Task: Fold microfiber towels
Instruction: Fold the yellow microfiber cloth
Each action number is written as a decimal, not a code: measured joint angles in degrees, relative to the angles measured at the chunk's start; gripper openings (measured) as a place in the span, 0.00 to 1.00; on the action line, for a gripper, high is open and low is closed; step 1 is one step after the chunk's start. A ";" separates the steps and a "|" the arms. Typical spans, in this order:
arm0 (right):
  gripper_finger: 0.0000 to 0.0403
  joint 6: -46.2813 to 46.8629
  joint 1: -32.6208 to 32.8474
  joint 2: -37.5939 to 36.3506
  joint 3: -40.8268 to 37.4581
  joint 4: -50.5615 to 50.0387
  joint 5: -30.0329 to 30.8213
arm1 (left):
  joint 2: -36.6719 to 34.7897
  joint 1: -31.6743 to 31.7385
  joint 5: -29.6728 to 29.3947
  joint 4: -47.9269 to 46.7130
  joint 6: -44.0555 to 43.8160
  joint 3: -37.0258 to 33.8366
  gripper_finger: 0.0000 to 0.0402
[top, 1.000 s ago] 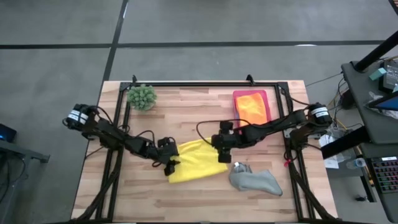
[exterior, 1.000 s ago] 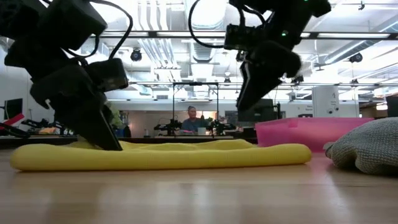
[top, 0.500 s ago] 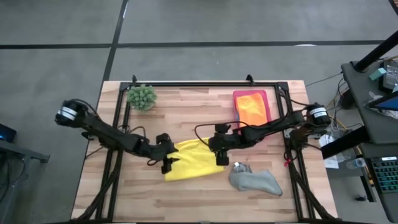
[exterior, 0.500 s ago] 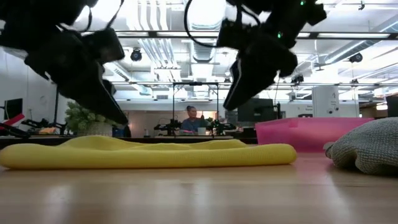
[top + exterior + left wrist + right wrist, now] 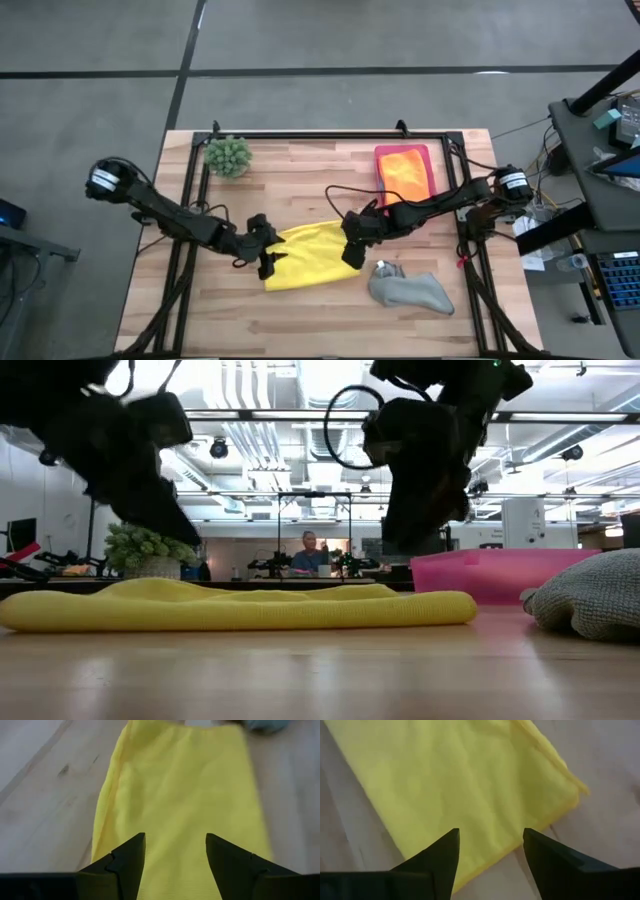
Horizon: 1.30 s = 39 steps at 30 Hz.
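A yellow towel (image 5: 312, 256) lies folded into a flat band on the wooden table (image 5: 300, 320); it also shows in the low view (image 5: 240, 608). My left gripper (image 5: 270, 264) hangs open above the towel's left end (image 5: 185, 785), clear of it (image 5: 185, 538). My right gripper (image 5: 351, 254) hangs open above the towel's right end (image 5: 455, 780), also clear (image 5: 405, 545). A crumpled grey towel (image 5: 410, 290) lies near the front right. An orange towel (image 5: 403, 172) lies on the pink tray (image 5: 389, 151) at the back.
A spiky green plant (image 5: 228, 156) stands at the back left. A black frame (image 5: 330, 133) runs along the table's far edge and sides. Bare wood lies in front of the yellow towel. A person (image 5: 308, 550) sits far off in the room behind.
My left gripper has risen off the yellow towel's left end and tipped less steeply, its fingers as far apart as before. My right gripper has rolled about its own axis above the right end. The towel has shifted slightly toward the table's left.
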 joint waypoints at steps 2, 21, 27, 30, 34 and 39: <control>0.55 3.05 0.07 0.12 -0.10 -0.73 -1.61 | 2.33 -0.64 -0.83 0.37 -1.24 0.52 0.48; 0.69 11.40 0.57 0.65 -4.82 2.96 1.28 | 18.55 -1.34 -2.69 3.13 -2.92 4.34 0.48; 0.70 13.06 0.57 0.66 -7.17 4.43 2.05 | 18.32 -1.30 -2.45 2.71 -2.92 4.54 0.48; 0.70 14.25 0.65 0.66 -8.92 7.05 2.07 | 18.33 -1.30 -2.45 2.75 -2.92 4.45 0.48; 0.70 14.78 0.83 1.43 -10.32 12.10 2.07 | 18.31 -1.30 -2.49 2.80 -2.92 4.43 0.48; 0.70 14.73 1.46 5.50 -10.32 18.40 1.28 | 18.31 -1.32 -2.92 3.00 -2.94 4.43 0.48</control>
